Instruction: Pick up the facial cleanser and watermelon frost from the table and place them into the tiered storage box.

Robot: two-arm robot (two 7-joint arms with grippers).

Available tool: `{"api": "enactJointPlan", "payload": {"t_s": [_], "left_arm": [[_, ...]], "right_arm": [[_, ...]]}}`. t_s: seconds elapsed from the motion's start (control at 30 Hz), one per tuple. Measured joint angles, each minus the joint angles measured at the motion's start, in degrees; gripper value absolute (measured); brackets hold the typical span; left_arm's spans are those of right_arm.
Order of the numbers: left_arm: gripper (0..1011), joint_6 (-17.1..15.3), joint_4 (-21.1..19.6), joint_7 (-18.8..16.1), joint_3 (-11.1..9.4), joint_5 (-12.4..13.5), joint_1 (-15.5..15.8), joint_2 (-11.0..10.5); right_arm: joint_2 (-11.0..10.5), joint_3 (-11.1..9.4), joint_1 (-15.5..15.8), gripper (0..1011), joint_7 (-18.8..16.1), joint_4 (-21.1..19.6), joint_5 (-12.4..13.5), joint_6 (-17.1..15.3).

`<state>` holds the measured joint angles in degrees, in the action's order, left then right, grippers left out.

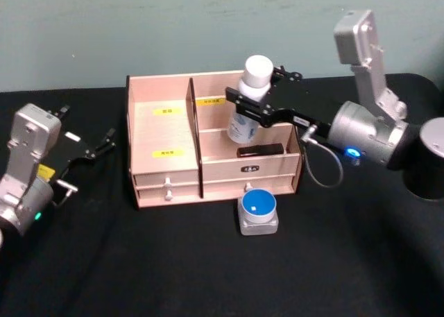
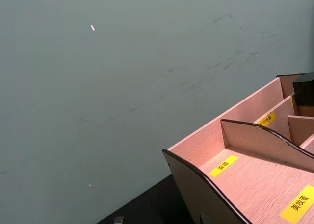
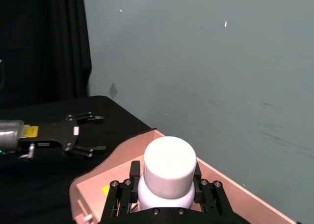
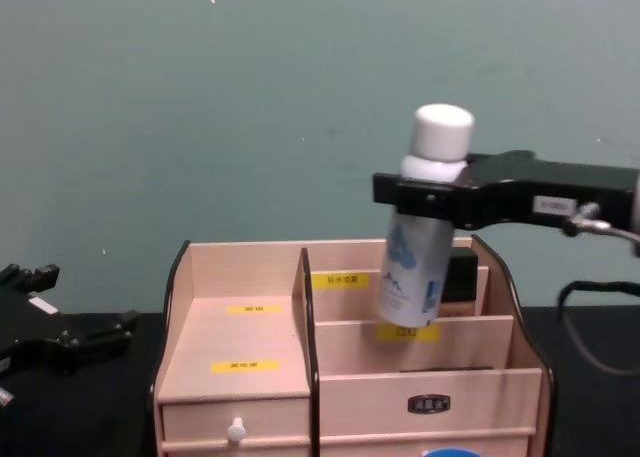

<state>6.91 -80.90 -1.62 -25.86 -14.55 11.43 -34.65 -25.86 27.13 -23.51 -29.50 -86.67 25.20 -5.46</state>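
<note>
The right end effector (image 1: 254, 100) grips the smooth white cylindrical facial cleanser (image 1: 243, 126) above the pale wooden tiered storage box (image 1: 166, 173); the left end effector (image 3: 98, 133) gapes.

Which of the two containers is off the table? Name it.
The white bottle, clamped by the right gripper above the wooden organiser. The blue-lidded jar sits on the table before it; the left gripper rests open at the left.

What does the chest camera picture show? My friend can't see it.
The right gripper holds a white cylindrical bottle with a rounded white cap, slightly tilted, above the right-hand compartments of a pale wooden desk organiser with yellow labels. The left gripper hangs open at the left edge, beside the organiser.
</note>
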Motion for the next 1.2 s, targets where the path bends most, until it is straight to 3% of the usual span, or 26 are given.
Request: {"api": "enactJointPlan", "payload": {"t_s": [0.4, 1.2], "left_arm": [[1010, 0.0, 0.0, 0.0, 0.0, 0.0, 0.0, 0.0], [1010, 0.0, 0.0, 0.0, 0.0, 0.0, 0.0, 0.0]], "right_arm": [[5.61, 2.07, -6.5, 593, -0.19, 10.56, -2.16, 2.56], [10.07, 2.89, -12.29, 593, -1.88, 21.56, -5.39, 5.28]]}}
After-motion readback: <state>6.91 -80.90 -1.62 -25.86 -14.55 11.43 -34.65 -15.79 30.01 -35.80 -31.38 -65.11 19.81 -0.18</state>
